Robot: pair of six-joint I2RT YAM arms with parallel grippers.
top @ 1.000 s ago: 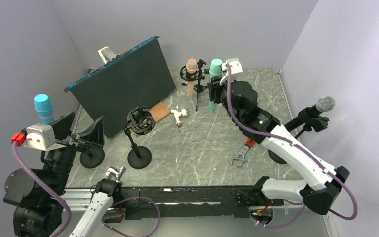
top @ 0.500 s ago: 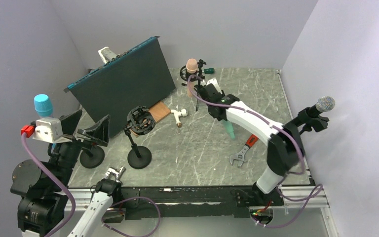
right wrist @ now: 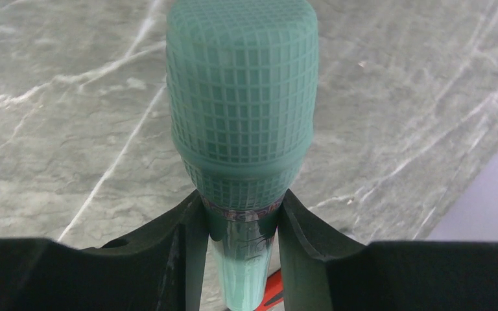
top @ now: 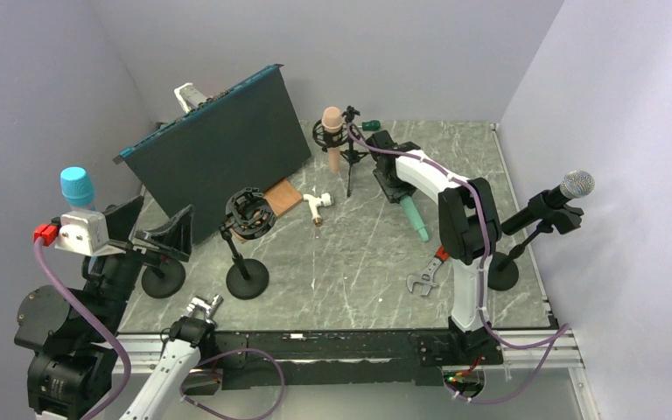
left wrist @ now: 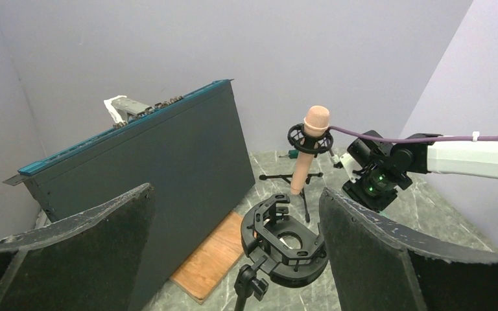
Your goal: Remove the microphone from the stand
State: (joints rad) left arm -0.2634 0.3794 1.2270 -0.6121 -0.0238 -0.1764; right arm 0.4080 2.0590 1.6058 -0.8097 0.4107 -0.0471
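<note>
1. The right claw (right wrist: 241,202) is clamping the teal microphone (right wrist: 241,97) at the neck just under its meshed head. One black finger (right wrist: 191,227) is pressing on each side, and only the right wrist view is showing this grip plainly.
2. From above, the right claw (top: 400,188) is sitting toward the far middle of the marbled surface (top: 350,262). The teal microphone (top: 416,219) is pointing its tapered handle toward the near right. I cannot tell whether it is touching the surface.
3. The overhead view is also showing the teal microphone sitting apart from a thin black stand (top: 350,171), which is standing just left of the claw.
4. Left of that, a pink microphone (top: 332,131) is sitting upright in a ringed mount. The left wrist view is showing the pink microphone (left wrist: 308,146) from the side, with the right arm (left wrist: 389,172) just right of it.
5. A wrench (top: 426,276) with a red handle is lying nearer than the teal handle. The right wrist view is catching only an orange sliver low between the fingers.
6. The left claw (left wrist: 237,194) is gaping wide with nothing between its fingers, facing an empty ring mount (left wrist: 285,240). From above, the left claw (top: 149,229) is hanging at the near left.
7. Only the overhead view is showing a blue microphone (top: 76,185) at the left edge and a silver-headed microphone (top: 576,184) at the right edge.
</note>
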